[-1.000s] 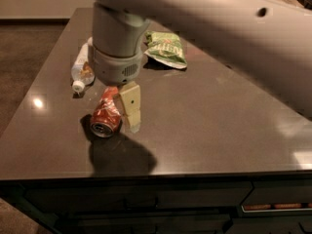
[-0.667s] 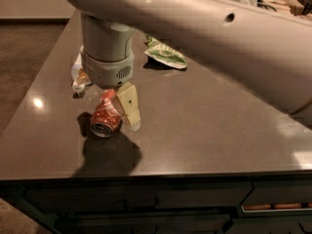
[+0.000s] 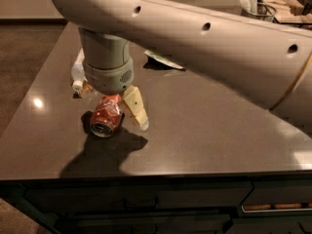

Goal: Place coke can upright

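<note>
— What takes up most of the view?
— The arm. It is a pale bulk reaching in from 3 o'clock and ending in a grey wrist over the left part of the dark worktop.
— And the gripper?
— The gripper hangs under that wrist, low over the worktop. One cream finger shows, slanting out toward 5 o'clock, and the other is partly hidden. The fingers look spread, straddling the coke can rather than pinching it.
— Where is the coke can?
— The coke can lies on its side on the worktop, one round end facing 7 o'clock and the other tucked under the wrist. The clearly visible finger stands just beside it at 3 o'clock, its tip apart from the can.
— Anything smaller?
— A clear bottle with a white cap lies near the can at 11 o'clock. A green packet lies at 1 o'clock, partly under the arm.
</note>
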Motion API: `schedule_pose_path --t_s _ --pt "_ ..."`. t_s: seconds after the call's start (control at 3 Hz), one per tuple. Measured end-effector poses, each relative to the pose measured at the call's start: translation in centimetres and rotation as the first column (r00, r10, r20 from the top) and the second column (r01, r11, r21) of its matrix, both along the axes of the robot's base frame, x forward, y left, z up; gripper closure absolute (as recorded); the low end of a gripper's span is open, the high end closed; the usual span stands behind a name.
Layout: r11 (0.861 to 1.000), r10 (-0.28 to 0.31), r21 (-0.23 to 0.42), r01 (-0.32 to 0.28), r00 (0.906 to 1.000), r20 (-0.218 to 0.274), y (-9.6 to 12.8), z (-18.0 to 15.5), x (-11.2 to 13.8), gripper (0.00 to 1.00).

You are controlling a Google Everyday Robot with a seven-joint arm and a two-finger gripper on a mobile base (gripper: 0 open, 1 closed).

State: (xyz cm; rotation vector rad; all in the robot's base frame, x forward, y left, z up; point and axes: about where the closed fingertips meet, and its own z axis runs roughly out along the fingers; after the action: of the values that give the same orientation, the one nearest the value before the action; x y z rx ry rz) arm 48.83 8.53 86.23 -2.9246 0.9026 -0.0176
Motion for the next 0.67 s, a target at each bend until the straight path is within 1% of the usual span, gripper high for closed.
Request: schedule_pose_path --t_s 0.33,0.67 --pt "0.998 0.052 -0.026 -0.052 0.9983 -0.026 -0.40 -0.49 0.22 0.18" --pt "0.994 0.096 -0.036 -0.098 0.9937 -0.058 -0.48 -0.79 -0.46 0.42"
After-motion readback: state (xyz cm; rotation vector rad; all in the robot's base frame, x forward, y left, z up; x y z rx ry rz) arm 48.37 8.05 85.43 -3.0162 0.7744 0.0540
